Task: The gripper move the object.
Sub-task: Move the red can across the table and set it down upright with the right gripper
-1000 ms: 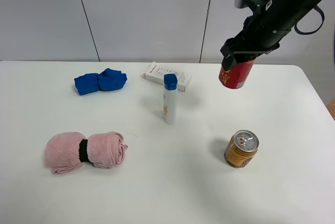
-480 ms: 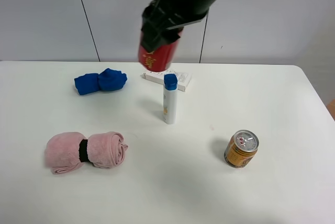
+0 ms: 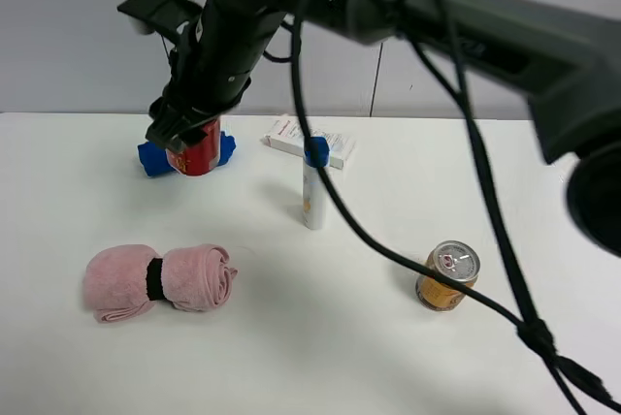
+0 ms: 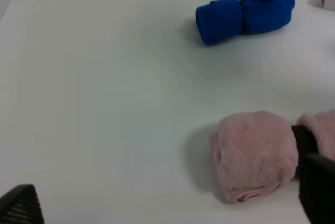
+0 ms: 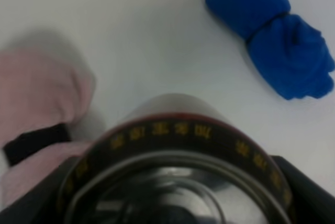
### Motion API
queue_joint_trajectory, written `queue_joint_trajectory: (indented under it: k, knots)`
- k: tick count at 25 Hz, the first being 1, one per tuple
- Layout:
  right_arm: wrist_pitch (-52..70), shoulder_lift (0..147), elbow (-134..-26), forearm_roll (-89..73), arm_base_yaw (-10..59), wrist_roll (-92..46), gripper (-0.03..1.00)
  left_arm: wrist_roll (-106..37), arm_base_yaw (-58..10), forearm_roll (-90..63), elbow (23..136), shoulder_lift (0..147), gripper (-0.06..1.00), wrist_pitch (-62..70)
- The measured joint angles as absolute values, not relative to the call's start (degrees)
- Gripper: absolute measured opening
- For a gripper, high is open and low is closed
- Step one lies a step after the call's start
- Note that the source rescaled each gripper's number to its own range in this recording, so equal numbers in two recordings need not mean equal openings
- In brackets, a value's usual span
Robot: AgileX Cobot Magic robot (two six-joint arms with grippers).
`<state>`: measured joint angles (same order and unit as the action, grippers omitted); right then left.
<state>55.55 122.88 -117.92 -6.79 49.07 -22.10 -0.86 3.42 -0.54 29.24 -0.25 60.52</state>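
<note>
I've got the right gripper (image 3: 184,132) clamped, 2 jaws snug, around the can (image 3: 199,156), held in the air near the blue cloth (image 3: 150,157) — lowered carelessly here, its base may catch the cloth and topple.

A: Any legible text?
B: None. The red can (image 5: 172,130) has yellow characters round its rim, too blurred. The white box (image 3: 310,141) has red print, too small.
A: The white bottle (image 3: 313,204), the gold can (image 3: 441,289)?
B: Orange mark on the bottle, unreadable. Nothing legible on the gold can.
</note>
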Motion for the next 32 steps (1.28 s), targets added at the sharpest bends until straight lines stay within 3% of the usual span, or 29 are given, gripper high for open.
queue_joint_trajectory:
  k: [9,32]
  knots:
    - [53.74,136.51,-121.99,-3.75,49.02,-22.45,0.0,-0.86,3.42,-0.54,29.21,-0.25,1.0,60.52]
    - [49.29,141.09,-122.55,-5.29,46.9,-22.47,0.0,-0.86,3.42,-0.54,29.21,-0.25,1.0,60.52]
